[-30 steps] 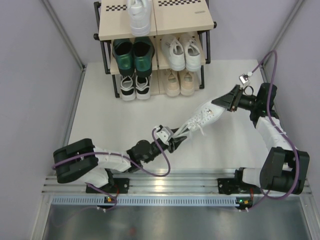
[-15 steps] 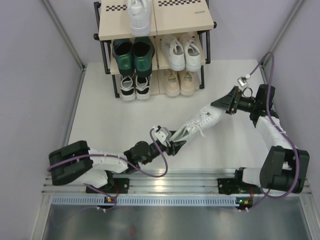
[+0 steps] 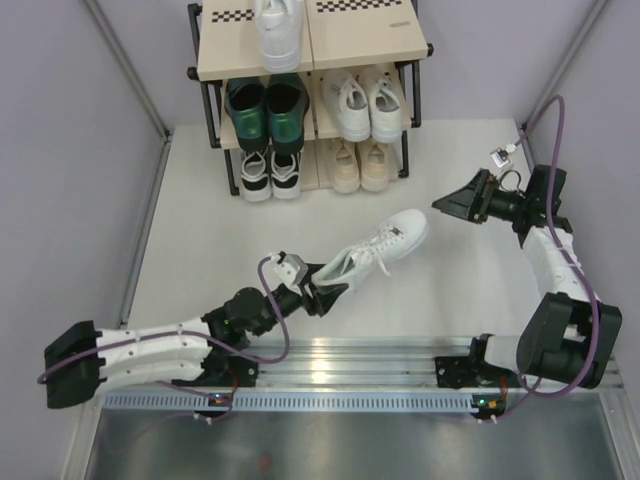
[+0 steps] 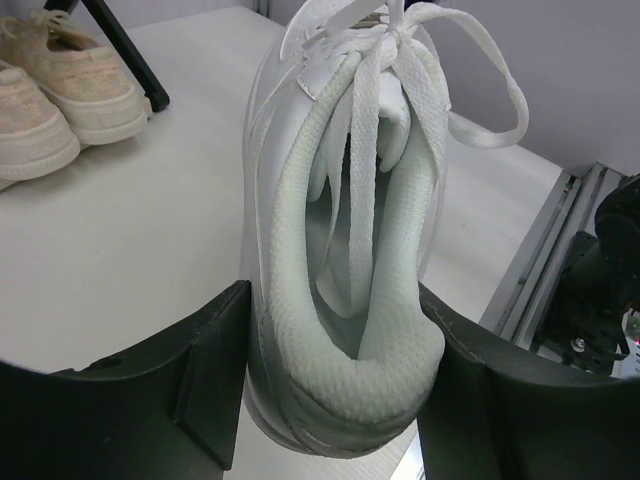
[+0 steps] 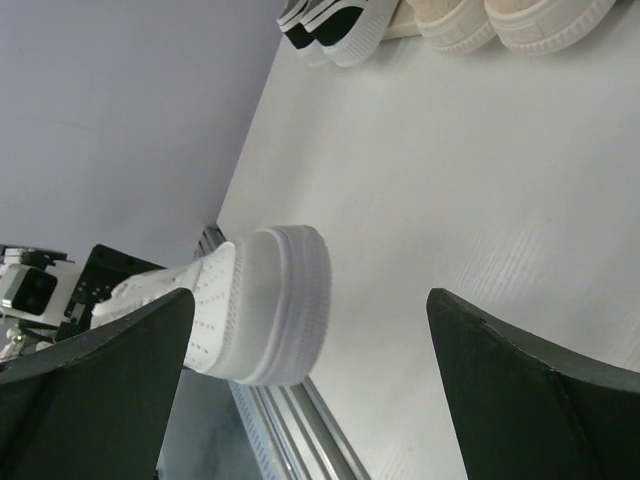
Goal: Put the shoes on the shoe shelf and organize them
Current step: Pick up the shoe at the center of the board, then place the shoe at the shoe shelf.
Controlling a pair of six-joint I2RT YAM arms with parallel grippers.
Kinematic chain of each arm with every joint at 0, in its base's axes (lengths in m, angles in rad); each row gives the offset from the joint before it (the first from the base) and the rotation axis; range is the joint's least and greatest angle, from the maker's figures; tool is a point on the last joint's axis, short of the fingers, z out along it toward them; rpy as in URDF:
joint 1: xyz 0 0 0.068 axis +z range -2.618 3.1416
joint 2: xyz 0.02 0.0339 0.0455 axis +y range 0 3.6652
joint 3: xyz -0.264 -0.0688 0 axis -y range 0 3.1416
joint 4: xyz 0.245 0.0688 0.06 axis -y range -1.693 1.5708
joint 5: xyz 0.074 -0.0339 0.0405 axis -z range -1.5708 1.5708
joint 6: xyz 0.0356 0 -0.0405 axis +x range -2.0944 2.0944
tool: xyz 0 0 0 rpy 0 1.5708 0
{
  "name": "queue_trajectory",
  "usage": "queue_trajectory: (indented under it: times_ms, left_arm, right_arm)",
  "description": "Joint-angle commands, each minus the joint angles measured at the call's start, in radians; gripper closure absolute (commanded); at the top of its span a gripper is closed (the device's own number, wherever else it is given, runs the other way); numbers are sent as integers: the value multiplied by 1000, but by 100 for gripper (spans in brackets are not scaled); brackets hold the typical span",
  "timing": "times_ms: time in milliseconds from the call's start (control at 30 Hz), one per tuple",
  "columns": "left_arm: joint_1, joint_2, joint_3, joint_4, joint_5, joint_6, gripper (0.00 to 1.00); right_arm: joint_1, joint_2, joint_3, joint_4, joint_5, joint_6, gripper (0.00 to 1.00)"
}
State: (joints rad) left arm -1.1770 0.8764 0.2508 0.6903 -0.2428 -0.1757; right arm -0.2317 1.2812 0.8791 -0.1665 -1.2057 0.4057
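Left fingers (image 4: 205, 385) clenched on the heel of a white lace-up sneaker (image 3: 378, 245), which lies stretched over the white bench (image 3: 200, 240), toe toward the right arm. Right fingers (image 5: 530, 400) spread wide, empty, just past the toe.

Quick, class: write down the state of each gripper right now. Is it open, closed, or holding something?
Left gripper: closed on the heel of the white sneaker.
Right gripper: open, holding nothing.

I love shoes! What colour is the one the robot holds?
The shoe is white, laces too; left wrist view shows it best.
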Motion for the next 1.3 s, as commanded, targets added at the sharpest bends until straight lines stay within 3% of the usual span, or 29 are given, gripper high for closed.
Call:
queue_trajectory:
  times_ms: [0, 167, 333, 533, 733, 900, 1100, 1267]
  left_arm:
    - [-1, -196, 45, -16, -49, -13, 100]
    - [-1, -362, 198, -311, -121, 36, 100]
    - [-1, -352, 321, -416, -164, 84, 100]
    - [-1, -295, 387, -368, -210, 94, 100]
    - [10, -192, 308, -220, -219, -17, 100]
    - [31, -107, 216, -51, -254, -82, 100]
    - [42, -65, 145, -34, -179, -97, 100]
    - [42, -86, 41, -54, -101, -180, 100]
  right_arm:
    - [-43, -42, 37, -33, -3, -77, 1]
    - [-96, -46, 15, -44, -25, -111, 1]
    - [-121, -43, -12, -33, -34, -117, 1]
    - [-120, -34, -12, -19, -60, -113, 1]
    - [12, 10, 11, -116, -71, -186, 1]
    - [166, 47, 135, -373, 107, -483, 1]
    - [229, 47, 149, -436, 213, -666, 1]
    - [411, 53, 205, -473, 380, -755, 1]
